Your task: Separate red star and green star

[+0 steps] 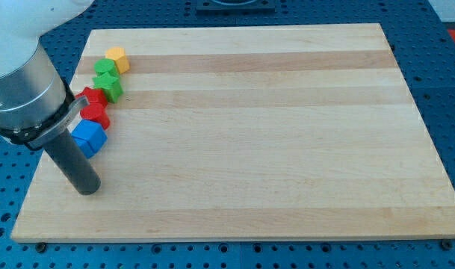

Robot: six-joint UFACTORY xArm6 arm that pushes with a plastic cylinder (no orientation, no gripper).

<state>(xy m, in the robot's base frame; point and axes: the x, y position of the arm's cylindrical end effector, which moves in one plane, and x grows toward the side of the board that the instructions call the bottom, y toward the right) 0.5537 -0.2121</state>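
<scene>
A column of blocks lies near the board's left edge. From the view's top down: a yellow block (117, 57), a small green block (104, 67), a green star (109, 87), a red star (92, 96) touching the green star's lower left, a second red block (97, 116) and a blue block (89, 138). My tip (87, 185) rests on the board just below the blue block, apart from both stars. The rod's upper body covers part of the red star's left side.
The wooden board (257, 134) sits on a blue perforated table. The board's left edge (44, 161) runs close beside the blocks and my tip.
</scene>
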